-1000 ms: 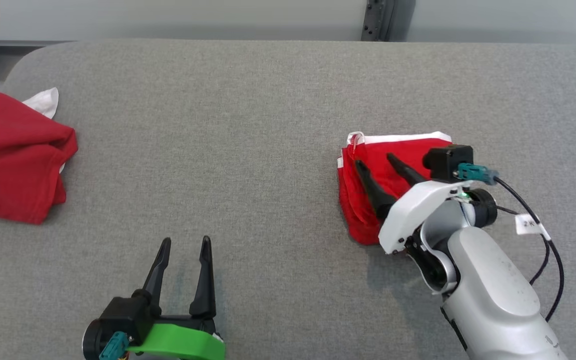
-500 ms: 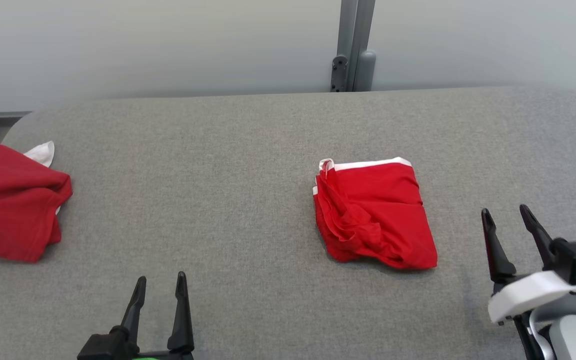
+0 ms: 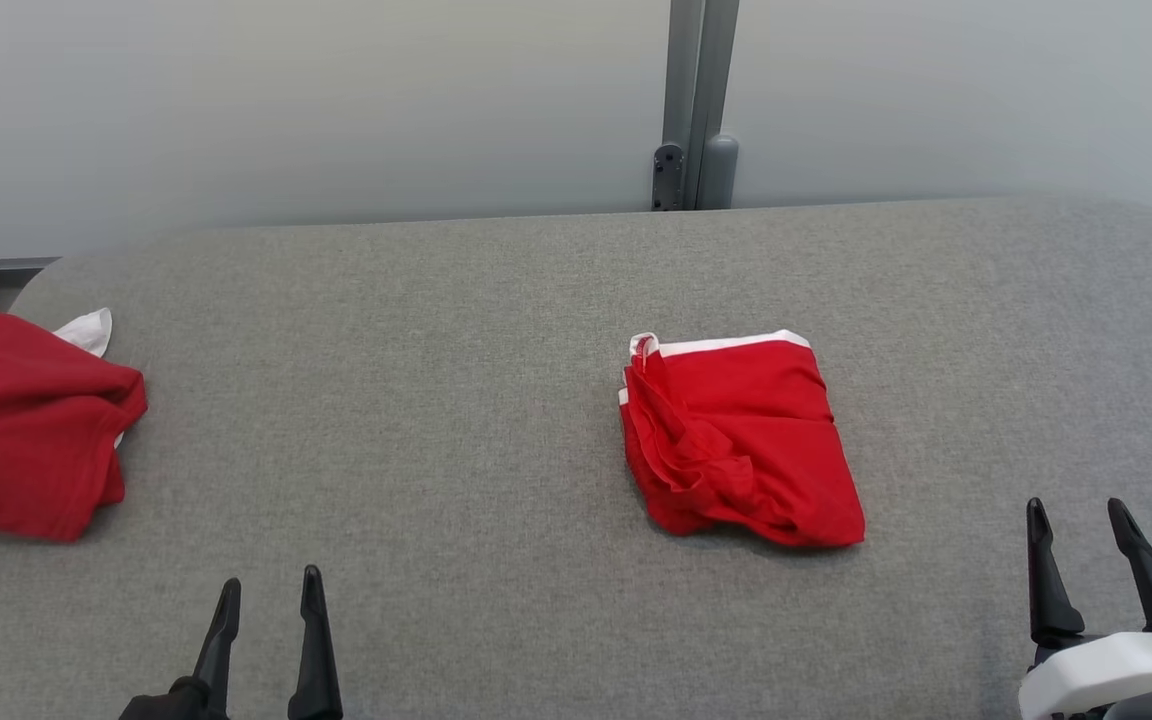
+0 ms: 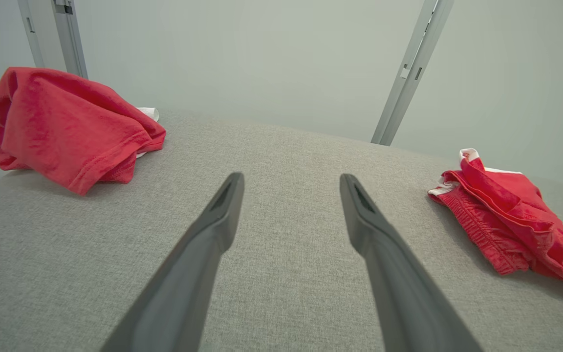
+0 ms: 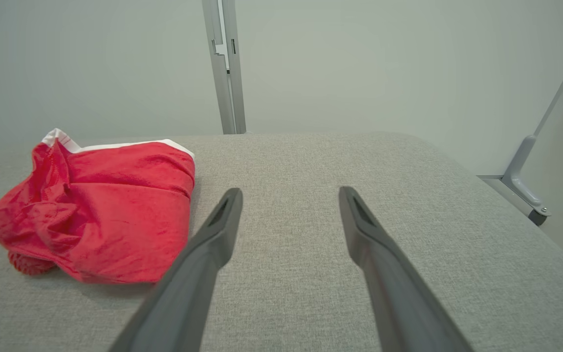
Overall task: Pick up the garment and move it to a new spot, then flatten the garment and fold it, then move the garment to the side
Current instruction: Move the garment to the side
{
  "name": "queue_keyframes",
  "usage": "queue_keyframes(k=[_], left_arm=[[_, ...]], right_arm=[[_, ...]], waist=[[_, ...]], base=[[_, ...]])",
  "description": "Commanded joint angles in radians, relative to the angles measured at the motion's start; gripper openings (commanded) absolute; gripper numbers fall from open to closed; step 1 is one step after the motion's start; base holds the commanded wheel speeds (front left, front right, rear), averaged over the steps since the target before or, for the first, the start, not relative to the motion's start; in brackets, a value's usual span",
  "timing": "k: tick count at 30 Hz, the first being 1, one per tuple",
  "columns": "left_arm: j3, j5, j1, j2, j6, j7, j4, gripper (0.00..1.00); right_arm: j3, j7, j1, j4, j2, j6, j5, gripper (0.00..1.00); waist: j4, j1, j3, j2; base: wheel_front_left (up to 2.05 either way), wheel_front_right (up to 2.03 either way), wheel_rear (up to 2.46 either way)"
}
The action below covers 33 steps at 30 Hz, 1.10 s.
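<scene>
Two pairs of fingers stood spread apart with nothing between them: my left fingers (image 3: 311, 630) and my right fingers (image 3: 1043, 570), both held above the near part of the grey fabric-covered desk (image 3: 456, 400). The folded red cloth garment with a white band (image 3: 741, 440) lay on the desk ahead of my right fingers and off to their left, well apart from both pairs. A crumpled red cloth heap (image 3: 26, 425) sat far ahead and to the left of my left fingers. I judged the lifting, flattening and folding done, since the bundle was roughly squared, though its left edge was bunched. Whether this spot already counted as the side I could not tell; if not, one last carry remained.
</scene>
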Motion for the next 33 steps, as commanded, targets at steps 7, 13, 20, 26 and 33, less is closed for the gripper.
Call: queue_keyframes(k=[7, 13, 20, 26, 33], left_arm=[[0.006, 0.009, 0.001, 0.002, -0.006, -0.001, -0.003, 1.00], [-0.010, 0.008, -0.045, 0.002, -0.009, -0.001, -0.013, 1.00], [-0.040, -0.004, -0.096, 0.002, -0.005, -0.001, -0.005, 1.00], [-0.044, -0.013, -0.114, 0.002, 0.002, -0.001, -0.003, 1.00], [-0.048, -0.016, -0.121, 0.002, 0.006, -0.001, -0.001, 1.00]], right_arm=[[0.021, -0.004, -0.052, -0.038, 0.016, 0.000, -0.004, 1.00], [0.179, -0.004, -0.210, 0.094, 0.011, -0.001, -0.039, 0.00], [0.264, -0.004, -0.396, 0.346, 0.039, -0.001, -0.065, 0.00], [0.298, -0.004, -0.435, 0.425, 0.054, -0.001, -0.057, 0.00], [0.405, -0.004, -0.419, 0.432, 0.067, -0.001, -0.030, 0.00]], waist=[[0.013, 0.0000, 0.012, -0.0001], [0.028, 0.0000, 0.078, -0.0001], [0.075, 0.0000, 0.140, -0.0001], [0.100, 0.0000, 0.158, -0.0001], [0.114, 0.0000, 0.159, -0.0001]], base=[[0.00, 0.00, 0.00], [0.00, 0.00, 0.00], [0.00, 0.00, 0.00], [0.00, 0.00, 0.00], [0.00, 0.00, 0.00]])
